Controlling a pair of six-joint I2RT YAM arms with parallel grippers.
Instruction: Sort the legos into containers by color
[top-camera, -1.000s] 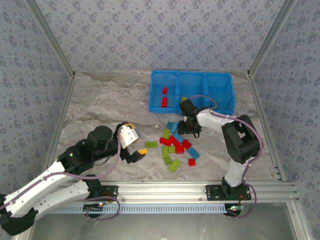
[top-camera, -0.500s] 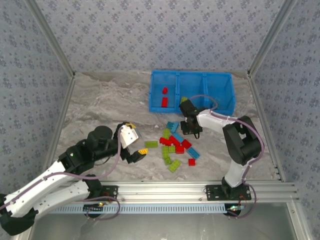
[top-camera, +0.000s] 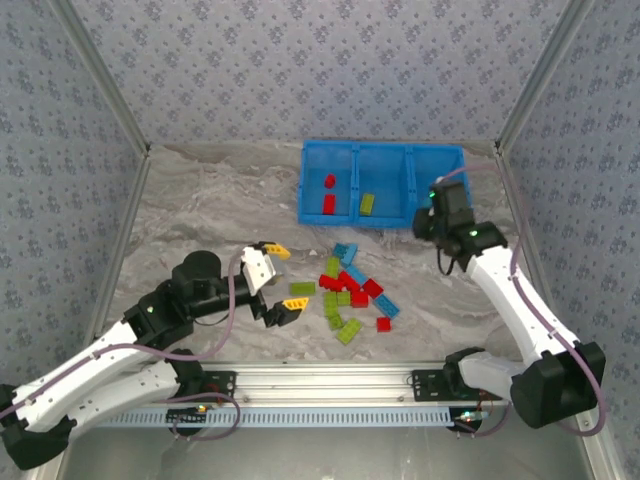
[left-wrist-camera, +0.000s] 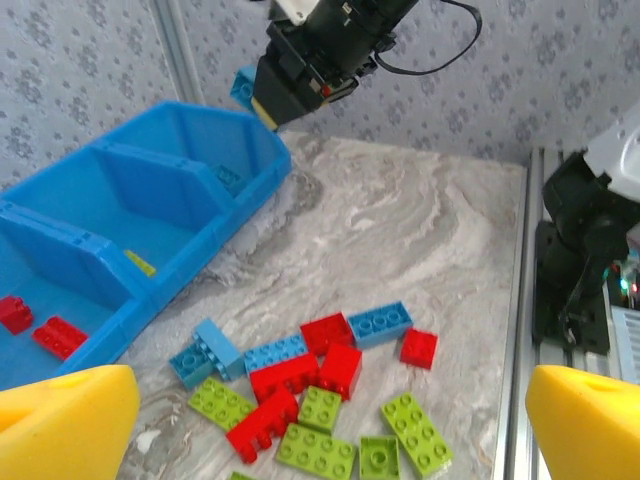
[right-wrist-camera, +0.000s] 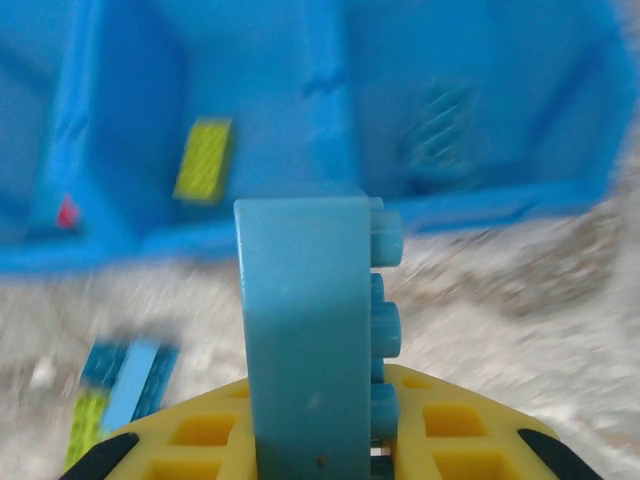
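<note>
Step in hand: delivery of one light blue brick (right-wrist-camera: 305, 330) to the bin. The right gripper (top-camera: 435, 215) is clamped on that brick, studs facing sideways, and hangs at the near wall of the blue bin (top-camera: 380, 147), by its right-hand compartment (top-camera: 447, 172). The left compartment holds two red bricks (top-camera: 329, 193); the middle holds one lime green brick (top-camera: 367, 203). The left gripper (top-camera: 281, 282) stands wide apart, holding nothing, near the loose legos (top-camera: 350, 295) on the table. Judged next: carry the brick over the wall, then release; a short drop would land it outside
</note>
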